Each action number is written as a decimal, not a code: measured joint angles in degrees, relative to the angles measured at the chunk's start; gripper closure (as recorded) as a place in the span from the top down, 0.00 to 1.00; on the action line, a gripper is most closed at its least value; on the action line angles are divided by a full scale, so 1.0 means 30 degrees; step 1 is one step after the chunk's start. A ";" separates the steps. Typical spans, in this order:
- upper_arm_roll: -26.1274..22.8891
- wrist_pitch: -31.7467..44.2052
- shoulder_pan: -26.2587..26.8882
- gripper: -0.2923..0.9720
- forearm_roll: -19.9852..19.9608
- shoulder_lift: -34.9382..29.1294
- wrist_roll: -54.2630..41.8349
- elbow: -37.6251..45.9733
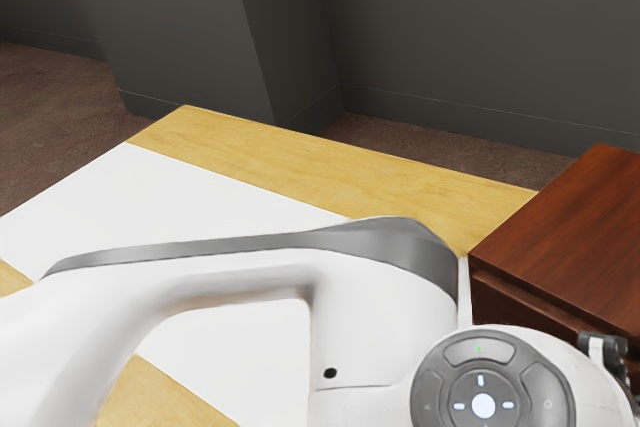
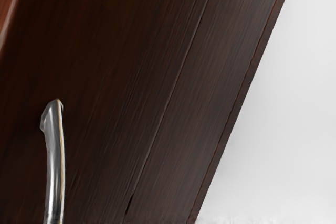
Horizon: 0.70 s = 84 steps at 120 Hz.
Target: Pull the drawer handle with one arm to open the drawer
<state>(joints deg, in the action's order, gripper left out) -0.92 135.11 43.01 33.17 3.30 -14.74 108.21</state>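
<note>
Arm at the drawer front

The dark wooden cabinet stood on the desk on the exterior view's right. Its metal drawer handle ran along the drawer front, close before the hand (pincer clenched or released, I couldn't tell).

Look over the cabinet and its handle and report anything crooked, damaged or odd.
Nothing stands out. The cabinet looks level and its top is unmarked. In the wrist view the dark drawer front shows no cracks or chips, and the metal handle looks whole and sits on it normally.
</note>
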 joint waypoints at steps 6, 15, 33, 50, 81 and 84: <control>-0.0021 -0.0190 0.0108 0.76 0.0006 -0.0240 0.0134 0.0307; -0.0218 -0.0423 0.0137 0.77 0.0008 -0.0747 0.0319 0.0935; -0.0503 -0.0818 0.0370 0.77 -0.0025 -0.1865 0.0695 0.2173; -0.0878 -0.1077 0.0344 0.74 -0.0054 -0.3185 0.1015 0.3337; -0.2017 -0.1429 0.0107 0.75 -0.0083 -0.4297 0.1612 0.4295; -0.2134 -0.1458 0.0136 0.75 -0.0087 -0.4398 0.1664 0.4377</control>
<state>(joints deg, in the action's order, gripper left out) -7.32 130.74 43.42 32.90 -9.89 -9.75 121.34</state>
